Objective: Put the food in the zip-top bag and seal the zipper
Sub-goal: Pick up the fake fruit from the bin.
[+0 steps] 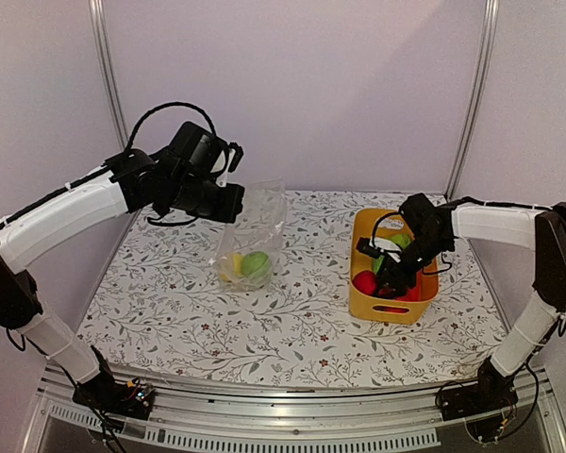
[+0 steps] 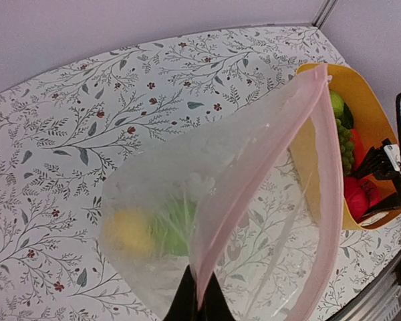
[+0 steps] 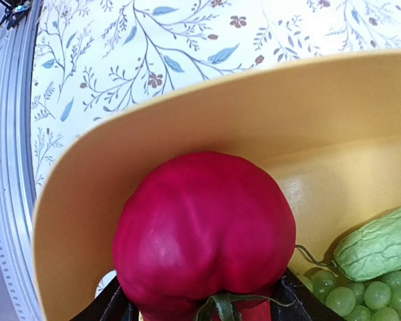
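A red tomato (image 3: 204, 234) sat against the wall of the yellow basket (image 3: 187, 114), flanked by the fingers of the right gripper (image 1: 385, 276); whether they had clamped it could not be told. A square hold across its widest part and a straight lift clear of the grapes (image 3: 367, 294) looked wisest. Across the table (image 1: 292, 340), the left gripper (image 2: 199, 299), fingers pressed together on the pink zipper (image 2: 324, 167), held the zip-top bag (image 2: 207, 200) open, a yellow piece (image 2: 130, 231) and a green piece (image 2: 177, 224) inside.

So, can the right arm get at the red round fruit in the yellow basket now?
Likely yes: the right gripper is down inside the yellow basket, its fingers on either side of the red round fruit, with nothing lying over it.
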You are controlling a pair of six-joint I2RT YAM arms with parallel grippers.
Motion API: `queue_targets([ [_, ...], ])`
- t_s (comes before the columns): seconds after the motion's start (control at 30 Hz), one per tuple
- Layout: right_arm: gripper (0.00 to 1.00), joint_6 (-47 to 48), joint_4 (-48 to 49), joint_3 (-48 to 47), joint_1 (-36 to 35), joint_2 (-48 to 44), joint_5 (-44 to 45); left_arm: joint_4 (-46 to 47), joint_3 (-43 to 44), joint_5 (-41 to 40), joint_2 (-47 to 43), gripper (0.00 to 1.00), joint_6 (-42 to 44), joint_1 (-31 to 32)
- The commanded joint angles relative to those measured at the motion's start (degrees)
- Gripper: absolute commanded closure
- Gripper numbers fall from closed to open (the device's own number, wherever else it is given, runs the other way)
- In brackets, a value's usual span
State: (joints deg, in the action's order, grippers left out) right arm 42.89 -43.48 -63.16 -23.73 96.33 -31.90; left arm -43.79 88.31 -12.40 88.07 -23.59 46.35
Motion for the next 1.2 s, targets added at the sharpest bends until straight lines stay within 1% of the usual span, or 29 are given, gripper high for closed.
queue_targets([
  [0.0, 0.53, -1.9, -2.1, -1.7, 0.5, -5.5, -1.0, 1.7, -0.8, 0.9, -0.9, 1.0, -0.1, -0.5],
  [0.27, 0.53, -2.9, -6.8, -6.4, 0.7, -11.5, -0.9, 2.6, 0.5, 2.7, 0.4, 1.0, 0.3, -0.4],
  [0.4, 0.53, -3.2, -8.8, -8.8, 0.7, -12.8, -1.0, 3.3, 0.9, 4.0, 0.7, 1.0, 0.1, -0.4],
  [0.6, 0.53, -4.6, -11.1, -15.2, 0.2, -14.4, -4.2, 3.4, 1.7, 5.0, 1.4, 1.0, 0.0, 0.0],
  [0.77, 0.53, -6.1, -10.7, -21.1, -3.7, -15.0, -4.3, 3.4, 2.5, 5.8, 2.3, 1.0, -0.5, 0.6],
  [0.93, 0.51, -9.4, -7.0, -27.0, -8.1, -14.8, -6.6, 3.6, 3.0, 5.5, 2.8, 1.0, -1.1, 1.7],
  [1.17, 0.49, -13.4, -3.4, -33.8, -13.5, -10.8, -7.1, 5.1, 3.0, 5.8, 3.2, 1.0, -1.8, 2.4],
])
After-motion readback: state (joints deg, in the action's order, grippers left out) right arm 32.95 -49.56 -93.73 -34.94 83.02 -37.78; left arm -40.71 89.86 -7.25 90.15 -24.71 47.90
